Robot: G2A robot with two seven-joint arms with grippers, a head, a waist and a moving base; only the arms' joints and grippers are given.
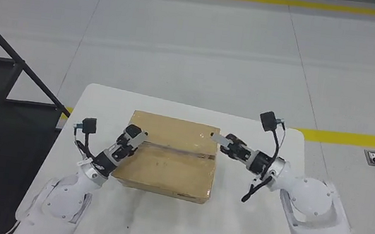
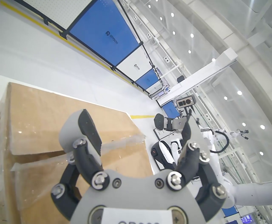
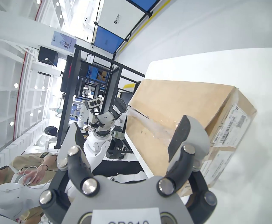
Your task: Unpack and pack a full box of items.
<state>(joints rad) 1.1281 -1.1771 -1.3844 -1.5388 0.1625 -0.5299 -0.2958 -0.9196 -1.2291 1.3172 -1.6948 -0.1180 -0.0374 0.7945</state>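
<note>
One taped box [image 1: 166, 171] hides its inside from every view.

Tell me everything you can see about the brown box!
The box is brown cardboard, wide, lying on the white table. Its two top flaps are shut, with clear tape along the seam between them. One end has a white label with printed bars. The left hand and right hand, both open, sit at opposite ends of that seam. I can't tell whether they touch it.

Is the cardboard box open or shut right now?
Shut. The box has both top flaps lying flat, with clear tape along the seam between them.
</note>
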